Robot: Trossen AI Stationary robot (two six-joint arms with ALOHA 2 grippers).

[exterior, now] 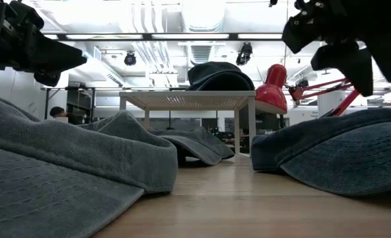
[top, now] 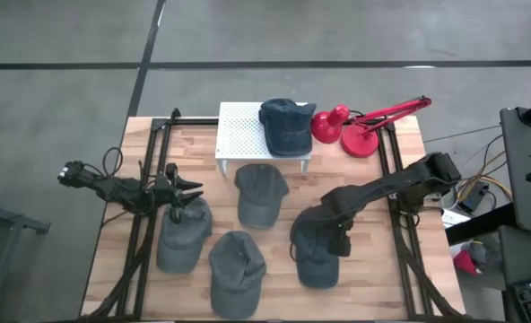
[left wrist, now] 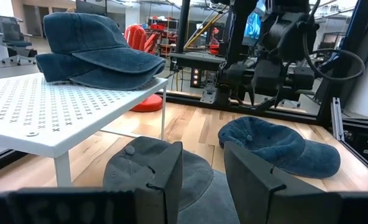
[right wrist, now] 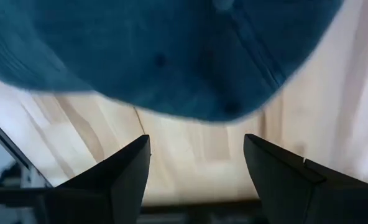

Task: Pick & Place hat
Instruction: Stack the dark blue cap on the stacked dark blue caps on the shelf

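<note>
In the low view both grippers are cut off by the top edge, and the near caps fill the foreground save for a strip of bare tabletop between them; in the right wrist view the cap below is so close that its outline runs off the picture; in the high view the right arm covers part of the cap beneath it.

The right gripper (top: 337,240) hangs over the crown of the dark blue denim cap (top: 316,247) at about 4 o'clock on the wooden table (top: 373,269); its two fingers (right wrist: 119,180) stand wide apart with bare wood between them and hold nothing; the cap lies just ahead of the fingertips, apart from them.

The left gripper (top: 187,190) is at 9 o'clock on the table, pointing toward 3 o'clock, above the top of a grey cap (top: 182,235); its fingers (left wrist: 165,180) are parted by a narrow gap and nothing is between them.

Another grey cap (top: 259,193) lies at the table's centre; a fourth (top: 237,272) lies at 6 o'clock; two stacked navy caps sit on the white perforated stand (top: 239,133) at 12 o'clock, with a red desk lamp (top: 360,126) just beside them toward 1 o'clock.
</note>
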